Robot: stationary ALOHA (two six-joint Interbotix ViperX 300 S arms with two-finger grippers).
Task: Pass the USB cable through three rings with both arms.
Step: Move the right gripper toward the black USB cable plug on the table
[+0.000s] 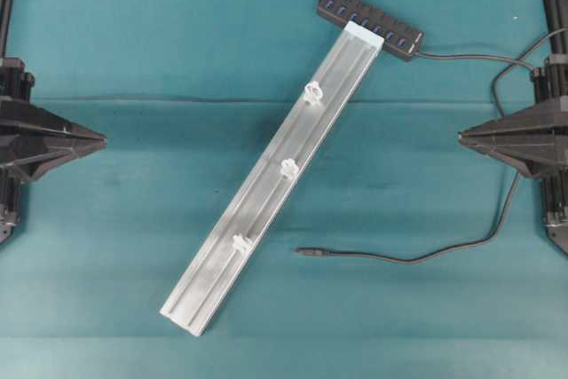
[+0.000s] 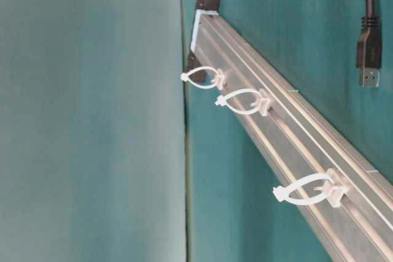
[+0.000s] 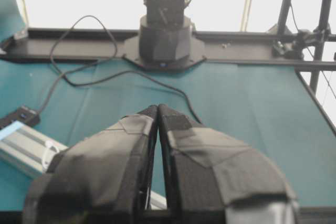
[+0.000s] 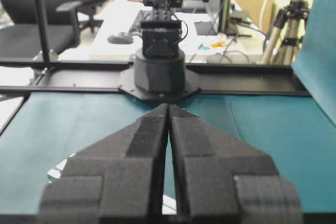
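The USB cable (image 1: 417, 259) runs from a black hub (image 1: 370, 22) at the rail's far end, loops by the right arm and lies loose on the cloth. Its plug (image 1: 306, 252) rests just right of the rail's lower part, and shows in the table-level view too (image 2: 369, 59). The three rings (image 1: 312, 92) (image 1: 289, 167) (image 1: 240, 242) stand spaced along the silver rail (image 1: 266, 197) with nothing through them. My left gripper (image 1: 104, 139) sits shut and empty at the left edge. My right gripper (image 1: 460, 138) sits shut and empty at the right, well above the plug.
The rail lies diagonally across the teal cloth, from near-left up to the hub. The left wrist view shows the hub (image 3: 18, 116), one end of the rail (image 3: 26, 148) and the other arm's base (image 3: 165, 40). Black frame bars edge the table.
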